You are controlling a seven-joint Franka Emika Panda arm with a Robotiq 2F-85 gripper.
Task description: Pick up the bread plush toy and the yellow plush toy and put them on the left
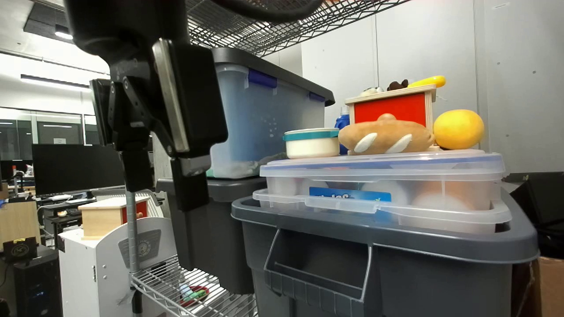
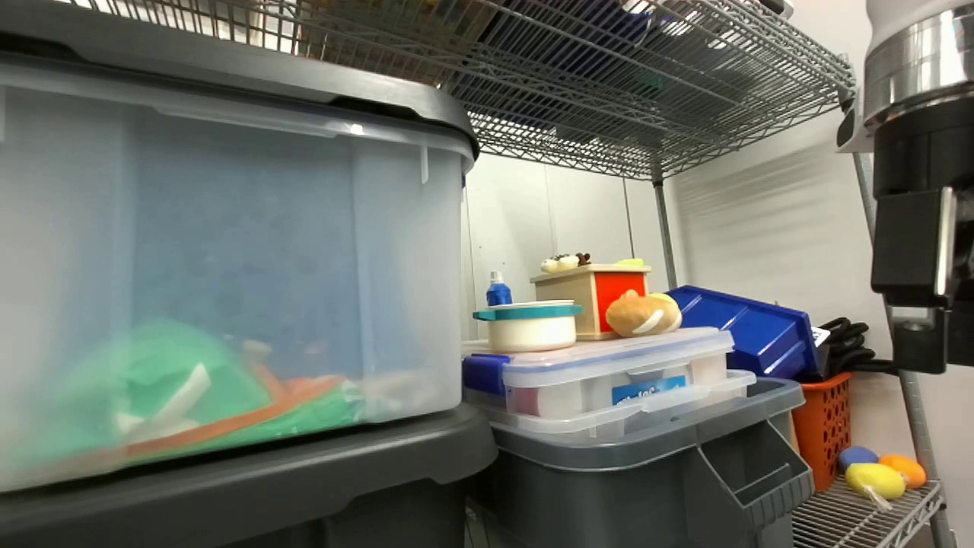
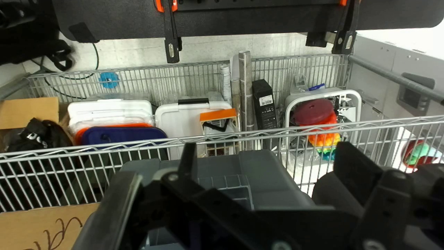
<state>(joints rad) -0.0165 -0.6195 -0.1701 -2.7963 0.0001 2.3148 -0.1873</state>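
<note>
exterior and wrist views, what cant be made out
Yellow plush toy: in an exterior view, mostly hidden behind the bread plush toy.
Clear container under the toys: in both exterior views, contents blurred by its cloudy plastic.
Small dark brown lump: in both exterior views, too small to identify.
Lettered cardboard box: in the wrist view, its writing cut off by the bottom edge.

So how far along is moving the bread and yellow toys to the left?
Done: nothing, it seems; the bread toy and yellow toy sit right of the pot in both exterior views. In hand: nothing; the gripper is open and empty. Remaining: picking up both toys, which lie by the red-fronted wooden box, and setting them on the left.
</note>
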